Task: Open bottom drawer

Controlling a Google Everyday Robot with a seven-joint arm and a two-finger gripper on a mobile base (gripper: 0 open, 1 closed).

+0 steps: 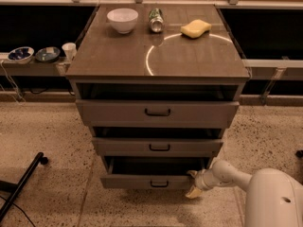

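The bottom drawer (128, 180) is the slimmest grey-brown front of three, with a small black bar handle (159, 184) at its centre. It stands pulled out a little, with a dark gap above its front. My gripper (193, 183) is at the drawer's right front corner, low near the floor, at the end of my white arm (236, 175) that reaches in from the lower right. One pale fingertip (192, 192) points down just below the corner.
The mid-sized drawer (158, 146) and the tall top drawer (157, 112) are also pulled out slightly. A white bowl (122, 20), a can (155, 19) and a yellow sponge (195, 28) lie on the cabinet top. A black leg (21, 183) lies on the floor at left.
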